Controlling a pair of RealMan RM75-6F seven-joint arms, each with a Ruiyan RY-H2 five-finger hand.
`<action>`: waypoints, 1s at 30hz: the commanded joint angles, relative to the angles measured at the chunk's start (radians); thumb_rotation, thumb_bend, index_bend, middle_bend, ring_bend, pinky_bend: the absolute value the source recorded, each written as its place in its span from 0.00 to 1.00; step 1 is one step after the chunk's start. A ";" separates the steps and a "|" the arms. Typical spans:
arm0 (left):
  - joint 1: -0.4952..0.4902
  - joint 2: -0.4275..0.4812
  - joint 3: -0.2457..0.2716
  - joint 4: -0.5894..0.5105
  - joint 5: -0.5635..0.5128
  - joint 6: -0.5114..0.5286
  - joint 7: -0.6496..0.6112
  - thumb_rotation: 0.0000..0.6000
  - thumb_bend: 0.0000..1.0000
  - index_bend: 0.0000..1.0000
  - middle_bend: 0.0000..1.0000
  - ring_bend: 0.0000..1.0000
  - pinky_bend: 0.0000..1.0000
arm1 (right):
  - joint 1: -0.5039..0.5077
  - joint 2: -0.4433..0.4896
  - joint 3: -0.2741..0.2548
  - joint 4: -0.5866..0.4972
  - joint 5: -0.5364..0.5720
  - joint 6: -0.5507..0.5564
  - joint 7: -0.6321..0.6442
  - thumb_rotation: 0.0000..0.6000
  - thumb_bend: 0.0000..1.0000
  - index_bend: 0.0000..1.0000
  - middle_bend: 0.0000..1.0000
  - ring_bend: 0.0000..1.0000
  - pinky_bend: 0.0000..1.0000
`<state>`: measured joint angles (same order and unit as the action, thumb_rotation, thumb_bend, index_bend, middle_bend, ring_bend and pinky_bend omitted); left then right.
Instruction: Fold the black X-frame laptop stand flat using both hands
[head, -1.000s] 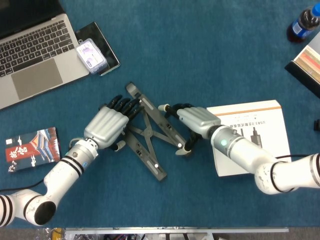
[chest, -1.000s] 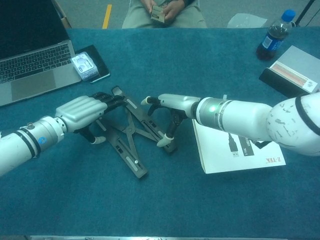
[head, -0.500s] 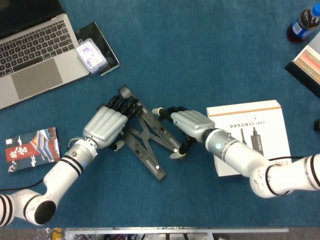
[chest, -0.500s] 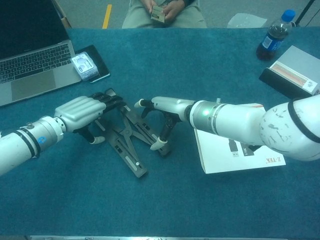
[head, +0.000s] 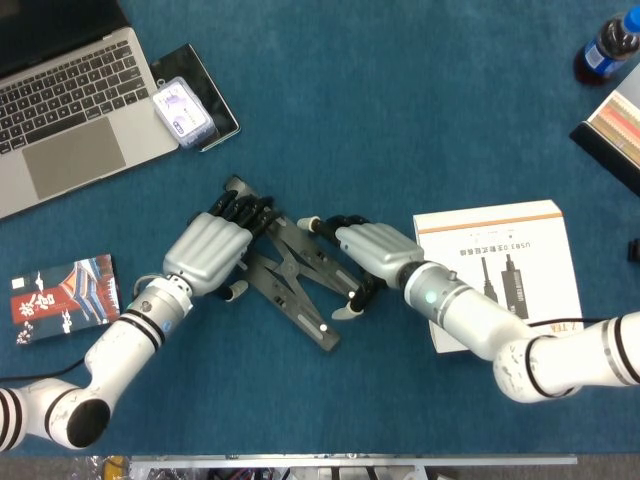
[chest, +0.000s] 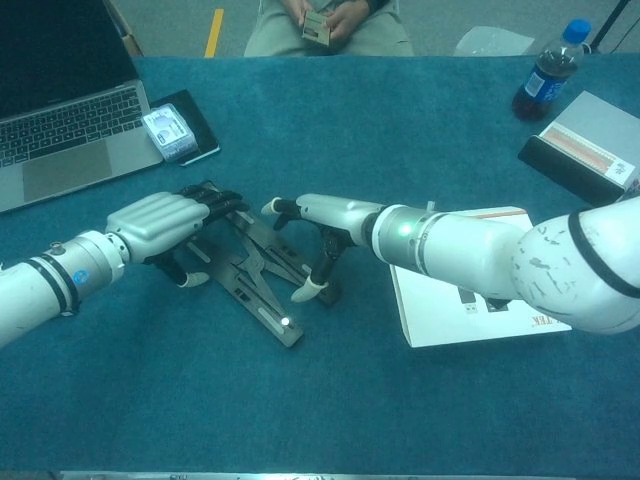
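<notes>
Left hand (head: 208, 252) rests palm-down on the left bar of the laptop stand (head: 290, 272), fingers curled over the right bar's far end; grip uncertain. The stand lies between both hands on the blue table (head: 400, 120), nearly folded: rigid, light, slick metal, best pressed at bar ends. Right hand (head: 372, 250) bears on the right bar, fingers arched, clasping nothing.
</notes>
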<state>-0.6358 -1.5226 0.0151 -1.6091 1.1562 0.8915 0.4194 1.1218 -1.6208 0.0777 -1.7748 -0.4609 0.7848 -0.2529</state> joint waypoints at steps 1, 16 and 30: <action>0.000 0.007 0.005 -0.008 -0.002 0.002 0.008 1.00 0.26 0.00 0.00 0.00 0.00 | -0.004 0.008 0.004 -0.008 -0.004 0.000 0.003 1.00 0.00 0.00 0.10 0.00 0.00; -0.046 0.051 0.027 -0.064 0.040 -0.022 0.105 1.00 0.26 0.00 0.00 0.00 0.00 | -0.066 0.170 0.078 -0.059 -0.053 0.030 0.079 1.00 0.00 0.00 0.09 0.00 0.00; -0.155 0.038 0.029 -0.081 -0.090 -0.107 0.279 1.00 0.26 0.00 0.00 0.00 0.00 | -0.124 0.247 0.091 -0.042 -0.080 0.005 0.143 1.00 0.00 0.00 0.09 0.00 0.00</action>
<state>-0.7783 -1.4831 0.0423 -1.6866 1.0806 0.7919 0.6840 0.9996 -1.3744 0.1685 -1.8182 -0.5397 0.7908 -0.1111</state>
